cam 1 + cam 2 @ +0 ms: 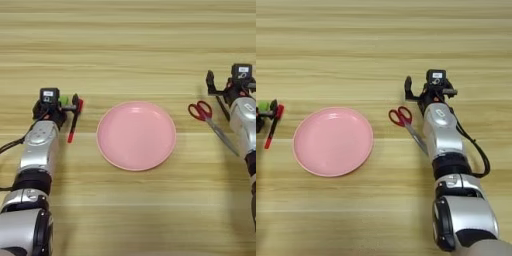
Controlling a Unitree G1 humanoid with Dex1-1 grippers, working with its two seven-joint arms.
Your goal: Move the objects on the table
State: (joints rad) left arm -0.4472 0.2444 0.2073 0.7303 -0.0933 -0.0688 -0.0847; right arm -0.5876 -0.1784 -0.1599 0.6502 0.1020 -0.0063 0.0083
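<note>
Left eye view: the left hand (70, 104) is opening beside the red pen's top end, the pen's tip resting on the bench (130, 40) left of a pink plate (136, 135). A green bar (64, 100) sits between the fingers. Across the plate, the right hand (418, 90) hovers released above red scissors (406, 124).

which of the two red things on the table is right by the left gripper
The red marker pen, slim and lying just left of the pink plate, at the left gripper. The red-handled scissors lie right of the plate, near the right gripper.
</note>
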